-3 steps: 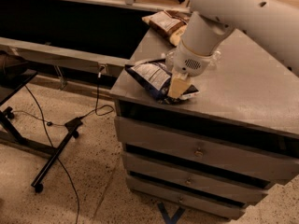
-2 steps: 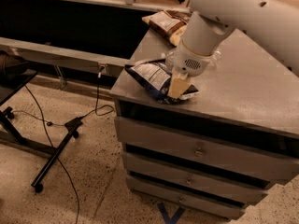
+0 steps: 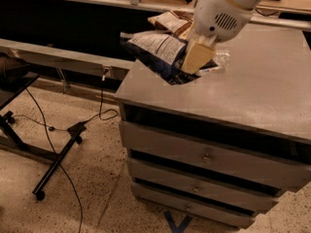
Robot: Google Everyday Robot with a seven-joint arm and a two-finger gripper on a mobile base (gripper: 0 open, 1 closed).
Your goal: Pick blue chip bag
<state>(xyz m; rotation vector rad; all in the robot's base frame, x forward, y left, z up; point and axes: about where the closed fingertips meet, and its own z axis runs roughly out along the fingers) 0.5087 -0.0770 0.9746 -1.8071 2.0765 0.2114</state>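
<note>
Surface: grey cabinet top [image 3: 252, 91], flat, above three drawers [image 3: 160, 147]
Lying on it: brown-and-yellow snack bag [image 3: 167, 22], at the far left corner
Gripper: gripper [image 3: 194, 62] over the top's left part, clamped on the blue chip bag [image 3: 158, 50], which juts past the left edge

Clamped in the gripper [image 3: 197, 57] above the left edge of the cabinet top [image 3: 252, 91], blue chip bag [image 3: 158, 52] (another snack bag [image 3: 170, 22] just behind); drawers [image 3: 204, 157] underneath, stand [image 3: 56, 164] on floor [image 3: 107, 198] at left

blue chip bag [image 3: 158, 52] | navy, white panel | tilted, airborne | clamped in pincer [image 3: 197, 58] at one end
</note>
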